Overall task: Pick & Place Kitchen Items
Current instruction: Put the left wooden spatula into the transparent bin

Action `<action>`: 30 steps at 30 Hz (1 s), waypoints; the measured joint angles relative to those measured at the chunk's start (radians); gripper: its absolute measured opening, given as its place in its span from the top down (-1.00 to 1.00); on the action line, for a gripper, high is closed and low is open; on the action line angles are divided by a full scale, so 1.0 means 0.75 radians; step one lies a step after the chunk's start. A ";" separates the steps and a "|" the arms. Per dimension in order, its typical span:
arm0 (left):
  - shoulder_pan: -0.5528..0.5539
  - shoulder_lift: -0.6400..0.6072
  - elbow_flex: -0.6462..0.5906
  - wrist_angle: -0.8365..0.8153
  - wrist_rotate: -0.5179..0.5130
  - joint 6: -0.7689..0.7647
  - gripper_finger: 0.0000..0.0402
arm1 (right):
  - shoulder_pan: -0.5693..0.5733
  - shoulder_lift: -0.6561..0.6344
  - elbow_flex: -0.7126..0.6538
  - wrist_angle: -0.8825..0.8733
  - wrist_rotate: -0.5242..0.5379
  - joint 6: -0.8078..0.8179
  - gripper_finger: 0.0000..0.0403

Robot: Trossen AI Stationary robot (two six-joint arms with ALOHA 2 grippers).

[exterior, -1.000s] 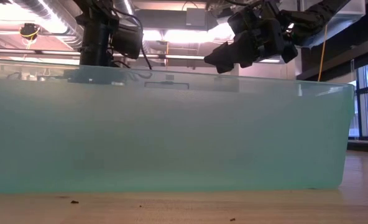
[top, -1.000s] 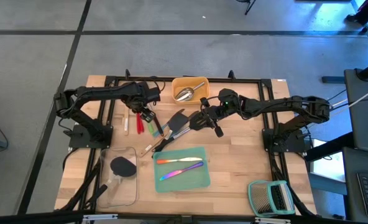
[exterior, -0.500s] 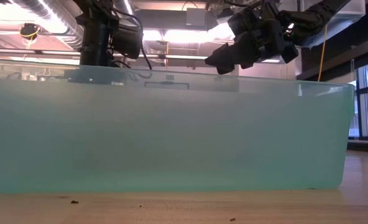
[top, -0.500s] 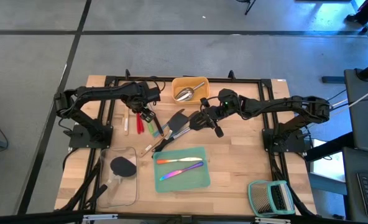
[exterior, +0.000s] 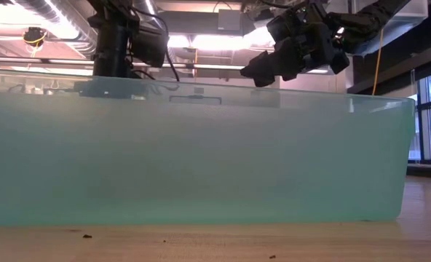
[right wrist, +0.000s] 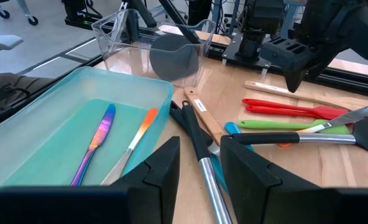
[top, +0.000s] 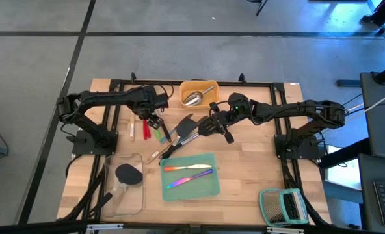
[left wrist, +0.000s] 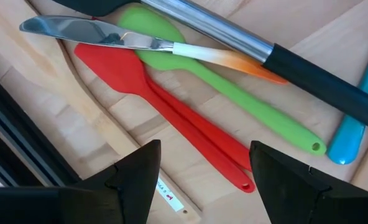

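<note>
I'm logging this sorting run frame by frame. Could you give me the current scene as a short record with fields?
left gripper: jaws open, hovering over the red spatula and green spoon
right gripper: hanging above the pile, nothing seen between its jaws
teal tray: holds an iridescent knife and an orange-handled knife
yellow tray: holds a steel scoop
clear tray: holds a black spatula
rack: at the table's near right corner
</note>
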State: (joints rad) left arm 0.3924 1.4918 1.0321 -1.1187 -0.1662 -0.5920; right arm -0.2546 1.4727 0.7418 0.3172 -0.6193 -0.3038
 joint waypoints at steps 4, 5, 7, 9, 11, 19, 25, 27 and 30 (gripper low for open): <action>0.001 0.001 0.000 -0.013 -0.004 -0.032 -0.20 | 0.000 0.000 0.000 0.000 0.000 0.000 0.41; 0.001 0.001 0.000 -0.026 0.004 -0.038 -0.20 | 0.000 0.000 0.000 0.000 0.000 0.000 0.41; 0.001 0.001 0.000 -0.057 0.015 -0.061 -0.20 | 0.000 0.000 0.000 0.000 0.000 0.000 0.41; 0.001 0.001 0.000 -0.098 0.015 -0.077 -0.20 | 0.000 0.000 0.000 -0.002 0.000 0.000 0.41; 0.002 0.001 0.000 -0.122 0.015 -0.079 -0.20 | 0.000 0.000 0.000 -0.004 0.000 0.000 0.41; 0.003 0.001 -0.037 -0.097 0.033 -0.055 -0.20 | 0.000 0.000 0.000 -0.007 0.000 0.001 0.41; 0.004 0.002 -0.148 -0.067 0.033 -0.062 -0.20 | 0.000 0.000 0.000 -0.009 0.000 0.001 0.41; 0.004 0.002 -0.168 -0.049 0.008 -0.065 -0.20 | 0.000 0.000 0.000 -0.010 0.000 0.001 0.41; 0.007 0.002 -0.176 -0.036 0.004 -0.091 -0.20 | 0.000 0.000 0.000 -0.009 0.000 0.000 0.41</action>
State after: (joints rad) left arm 0.3980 1.4933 0.9002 -1.1457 -0.1635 -0.6605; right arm -0.2546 1.4727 0.7418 0.3107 -0.6193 -0.3035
